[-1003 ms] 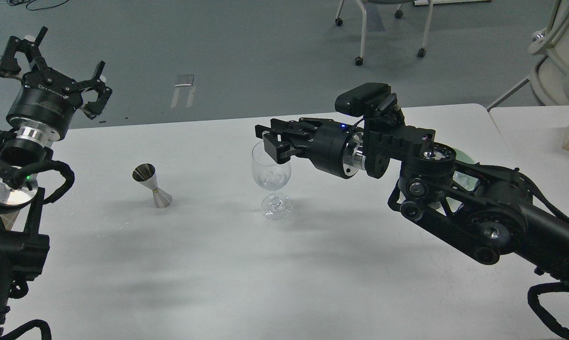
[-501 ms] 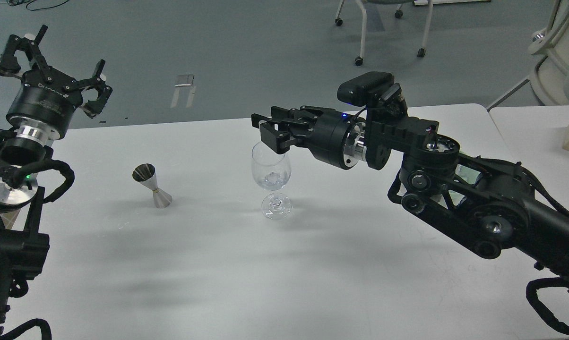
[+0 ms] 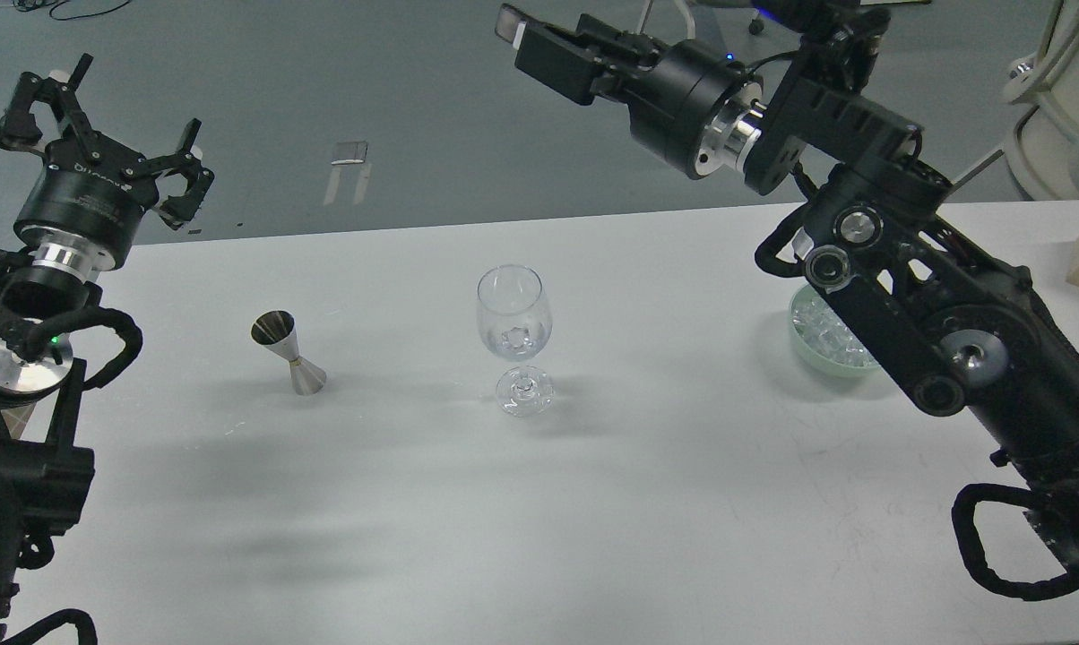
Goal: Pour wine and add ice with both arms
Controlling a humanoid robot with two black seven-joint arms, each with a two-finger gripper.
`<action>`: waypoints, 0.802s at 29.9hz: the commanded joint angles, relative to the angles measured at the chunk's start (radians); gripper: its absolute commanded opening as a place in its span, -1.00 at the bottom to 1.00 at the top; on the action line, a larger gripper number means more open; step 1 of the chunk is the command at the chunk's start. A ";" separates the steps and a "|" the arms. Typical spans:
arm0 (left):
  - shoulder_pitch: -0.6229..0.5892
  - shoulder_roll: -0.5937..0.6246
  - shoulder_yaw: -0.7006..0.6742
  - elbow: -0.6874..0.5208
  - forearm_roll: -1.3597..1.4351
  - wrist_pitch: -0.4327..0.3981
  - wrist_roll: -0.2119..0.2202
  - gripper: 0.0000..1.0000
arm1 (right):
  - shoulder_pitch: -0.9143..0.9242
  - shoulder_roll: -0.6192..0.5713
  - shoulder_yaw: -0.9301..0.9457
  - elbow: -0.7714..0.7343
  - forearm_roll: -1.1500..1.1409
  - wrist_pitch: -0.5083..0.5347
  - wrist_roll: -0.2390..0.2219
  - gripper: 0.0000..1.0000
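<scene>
The right gripper [image 3: 526,38] is high above the table [image 3: 593,502]; whether it grips anything, I cannot tell. The left gripper [image 3: 100,116] is spread, empty. The wine glass [image 3: 514,349] holds ice [image 3: 516,339]; more fills the green bowl [image 3: 817,354]. A steel jigger [image 3: 289,352] stands nearby.

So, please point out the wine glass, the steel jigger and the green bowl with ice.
wine glass [image 3: 513,313], head view, on the side of its bowl.
steel jigger [image 3: 288,352], head view, on its narrow waist.
green bowl [image 3: 811,354], head view, on its near outer wall.
</scene>
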State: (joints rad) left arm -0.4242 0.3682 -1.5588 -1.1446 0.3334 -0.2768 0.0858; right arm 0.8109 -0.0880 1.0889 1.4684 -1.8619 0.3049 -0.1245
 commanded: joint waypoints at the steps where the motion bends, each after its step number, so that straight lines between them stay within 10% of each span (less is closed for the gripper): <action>1: -0.001 0.000 0.002 0.000 0.002 0.001 -0.007 0.96 | -0.007 0.057 0.132 -0.043 0.035 -0.030 0.005 1.00; 8: 0.001 -0.006 -0.003 0.006 0.001 0.011 -0.034 0.96 | -0.009 0.088 0.290 -0.195 0.442 -0.233 0.009 1.00; 17: -0.031 0.017 0.009 0.104 0.013 0.002 -0.021 0.96 | 0.001 0.051 0.476 -0.359 0.961 -0.248 0.012 1.00; 24: -0.059 0.028 0.014 0.164 0.025 0.013 -0.095 0.95 | -0.007 0.050 0.513 -0.476 1.050 -0.234 0.014 1.00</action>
State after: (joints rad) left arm -0.4737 0.3946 -1.5456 -0.9993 0.3536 -0.2667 0.0310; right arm 0.8089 -0.0379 1.5993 1.0174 -0.8291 0.0615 -0.1106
